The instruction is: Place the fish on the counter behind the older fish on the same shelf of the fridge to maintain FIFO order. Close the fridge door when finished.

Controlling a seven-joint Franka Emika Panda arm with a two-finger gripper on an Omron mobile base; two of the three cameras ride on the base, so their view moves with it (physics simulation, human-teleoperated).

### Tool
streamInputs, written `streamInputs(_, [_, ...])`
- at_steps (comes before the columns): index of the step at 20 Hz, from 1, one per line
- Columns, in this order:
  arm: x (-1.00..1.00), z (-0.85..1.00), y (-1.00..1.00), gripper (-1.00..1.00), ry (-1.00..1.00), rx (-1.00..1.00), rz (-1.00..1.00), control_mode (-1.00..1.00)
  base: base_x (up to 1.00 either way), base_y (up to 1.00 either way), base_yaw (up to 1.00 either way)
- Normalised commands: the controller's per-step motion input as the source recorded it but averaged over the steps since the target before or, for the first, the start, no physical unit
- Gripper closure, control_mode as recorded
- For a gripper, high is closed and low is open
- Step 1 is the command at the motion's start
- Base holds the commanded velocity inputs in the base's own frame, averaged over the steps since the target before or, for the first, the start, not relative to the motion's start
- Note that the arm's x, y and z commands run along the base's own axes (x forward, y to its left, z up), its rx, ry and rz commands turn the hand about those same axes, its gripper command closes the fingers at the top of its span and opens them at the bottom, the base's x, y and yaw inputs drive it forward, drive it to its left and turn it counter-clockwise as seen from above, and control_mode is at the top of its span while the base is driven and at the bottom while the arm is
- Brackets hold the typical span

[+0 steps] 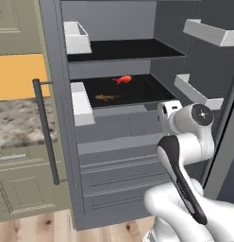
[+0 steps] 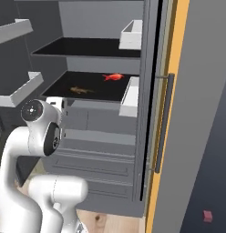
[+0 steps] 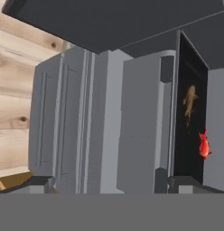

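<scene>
Placement looks finished: bright red-orange fish (image 1: 122, 79) lies behind dull brown-tan older fish (image 1: 107, 97) on the flat black shelf (image 1: 152, 92), keeping oldest-first order. The tool (image 3: 107, 182) holds nothing, its dark tips spread wide apart, and the tall dark grey fridge (image 1: 60, 56) stands open, awaiting closing.

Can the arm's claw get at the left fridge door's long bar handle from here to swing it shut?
Probably yes. The long vertical bar handle stands on the outer face of the open dark grey door with nothing in front of it, though the arm must swing left.

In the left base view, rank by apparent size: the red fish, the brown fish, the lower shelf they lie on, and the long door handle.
1. Lower shelf
2. Door handle
3. Red fish and brown fish: look alike; the brown one lies nearer the camera, so left unranked.
</scene>
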Motion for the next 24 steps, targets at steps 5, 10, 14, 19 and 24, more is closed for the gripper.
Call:
streamInputs(5, [0.0,0.0,0.0,-1.0,0.0,0.0,0.0,1.0,0.0,0.06,0.17])
streamInputs(10, [0.0,0.0,0.0,-1.0,0.0,0.0,0.0,1.0,0.0,0.0,0.07])
streamInputs(14, [-0.68,-0.04,-0.49,-1.0,-0.23,0.08,0.0,-1.0,0.0,0.0,0.0])
streamInputs(19, [-1.0,0.46,-0.95,-1.0,-0.49,0.03,-0.01,-1.0,0.0,0.0,0.0])
streamInputs(24, [-0.49,0.09,-0.48,-1.0,-0.34,0.0,0.0,-1.0,0.0,0.0,0.0])
